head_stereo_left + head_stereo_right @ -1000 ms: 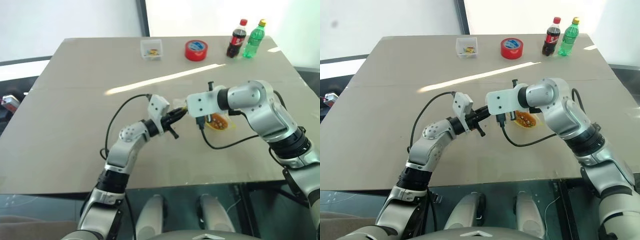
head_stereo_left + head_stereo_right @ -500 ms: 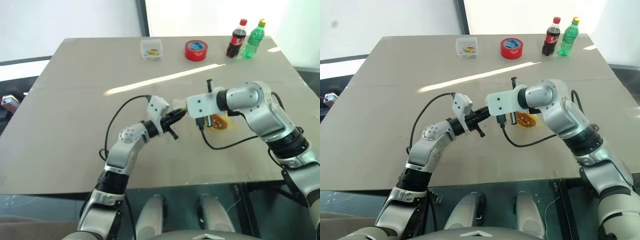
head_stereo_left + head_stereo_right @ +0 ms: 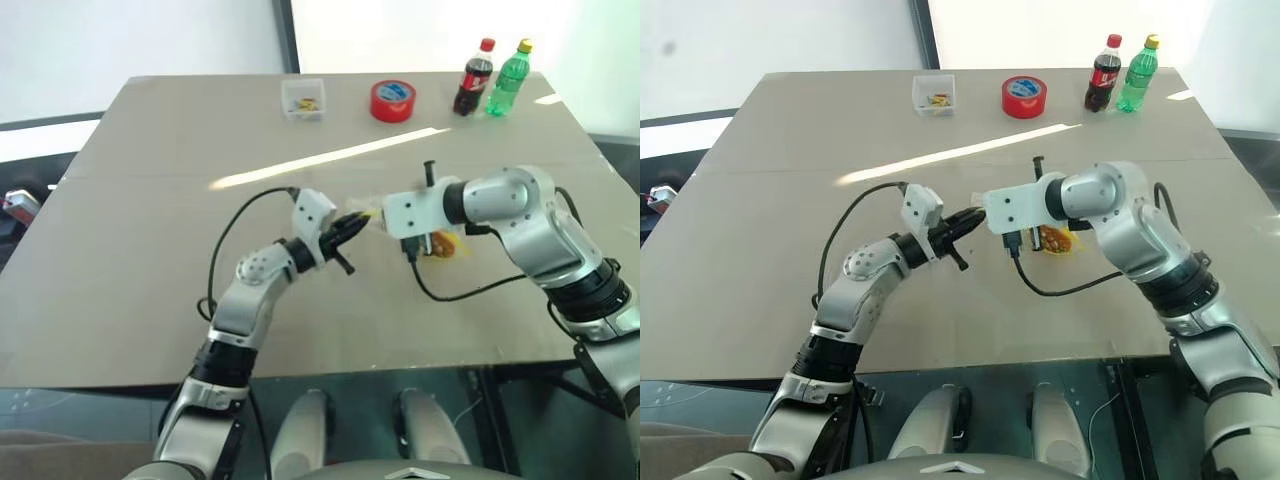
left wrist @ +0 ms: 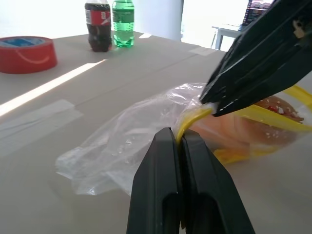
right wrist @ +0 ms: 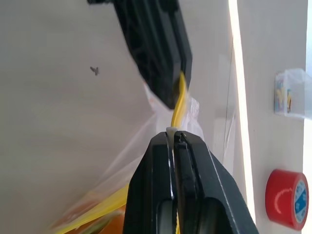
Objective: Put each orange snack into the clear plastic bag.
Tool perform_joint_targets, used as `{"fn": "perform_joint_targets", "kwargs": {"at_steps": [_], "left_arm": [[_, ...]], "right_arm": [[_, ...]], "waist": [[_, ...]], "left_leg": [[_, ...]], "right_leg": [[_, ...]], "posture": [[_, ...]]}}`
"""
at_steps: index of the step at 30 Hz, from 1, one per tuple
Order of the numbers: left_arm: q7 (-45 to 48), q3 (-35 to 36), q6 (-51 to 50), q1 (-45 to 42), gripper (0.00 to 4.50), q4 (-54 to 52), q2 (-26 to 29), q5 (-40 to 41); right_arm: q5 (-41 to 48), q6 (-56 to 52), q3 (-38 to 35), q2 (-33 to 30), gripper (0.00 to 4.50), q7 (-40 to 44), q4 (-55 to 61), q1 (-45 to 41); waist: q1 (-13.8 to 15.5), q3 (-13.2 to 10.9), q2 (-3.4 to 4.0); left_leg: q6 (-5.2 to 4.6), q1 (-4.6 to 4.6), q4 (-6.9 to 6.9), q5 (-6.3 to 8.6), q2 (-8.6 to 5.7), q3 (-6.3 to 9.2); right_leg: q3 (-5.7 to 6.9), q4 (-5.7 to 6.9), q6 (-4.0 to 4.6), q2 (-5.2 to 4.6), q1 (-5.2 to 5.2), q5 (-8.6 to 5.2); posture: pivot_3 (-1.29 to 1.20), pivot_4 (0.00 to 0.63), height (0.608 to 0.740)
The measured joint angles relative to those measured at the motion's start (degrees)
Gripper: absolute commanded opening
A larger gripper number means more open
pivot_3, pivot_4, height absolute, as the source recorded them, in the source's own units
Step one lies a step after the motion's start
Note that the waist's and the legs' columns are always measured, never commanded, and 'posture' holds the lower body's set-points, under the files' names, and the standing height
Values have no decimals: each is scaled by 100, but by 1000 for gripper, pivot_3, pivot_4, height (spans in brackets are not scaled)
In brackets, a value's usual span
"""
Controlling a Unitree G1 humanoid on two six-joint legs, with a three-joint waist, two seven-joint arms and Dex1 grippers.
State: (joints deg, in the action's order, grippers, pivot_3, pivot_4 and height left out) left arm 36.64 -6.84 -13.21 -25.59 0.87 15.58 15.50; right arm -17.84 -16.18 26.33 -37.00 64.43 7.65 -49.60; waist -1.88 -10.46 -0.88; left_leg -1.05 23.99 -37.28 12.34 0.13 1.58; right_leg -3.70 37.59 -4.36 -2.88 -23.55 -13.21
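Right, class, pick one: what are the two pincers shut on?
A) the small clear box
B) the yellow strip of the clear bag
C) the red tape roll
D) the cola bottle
B: the left pincer and right pincer both pinch the yellow strip of the bag.

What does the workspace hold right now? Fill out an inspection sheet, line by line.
Surface: tan table, taped seam, sunlit streak.
Job's things: crinkly clear plastic bag with yellow strip, held between both grippers; orange snack inside it.
Clutter: red tape roll, small clear square box, dark cola bottle, green bottle along the far edge.
Grippers: left gripper and right gripper both shut on the bag's strip.
Cables: black cable looping under the right arm.
Surroundings: bright window behind.
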Motion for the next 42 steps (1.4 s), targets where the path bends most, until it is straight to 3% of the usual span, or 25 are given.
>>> {"fn": "perform_joint_targets", "kwargs": {"at_steps": [16,36,42], "left_arm": [[-266,185,227,-61,0,99,17,-73],[-248,182,342,-147,0,249,52,-100],[-792,214,891,-1345,0,1445,58,-777]], "right_arm": [[-9,-633,-326,-682,28,-136,125,256],[-11,-575,-498,-1222,28,-439,-195,444],[-235,-167,-717,-458,28,-1971,-1457,-509]], "waist": [[2,0,0],[0,-1,-1],[-13,-11,-7]], "left_leg": [[0,0,2,0,0,-2],[0,0,2,0,0,-6],[6,2,-4,-7,-2,-17]], "right_leg": [[0,-4,0,0,0,0],[-2,-5,0,-1,0,0],[-3,5,-1,3,-4,1]], "posture": [[0,150,740],[0,150,740],[0,150,740]]}}
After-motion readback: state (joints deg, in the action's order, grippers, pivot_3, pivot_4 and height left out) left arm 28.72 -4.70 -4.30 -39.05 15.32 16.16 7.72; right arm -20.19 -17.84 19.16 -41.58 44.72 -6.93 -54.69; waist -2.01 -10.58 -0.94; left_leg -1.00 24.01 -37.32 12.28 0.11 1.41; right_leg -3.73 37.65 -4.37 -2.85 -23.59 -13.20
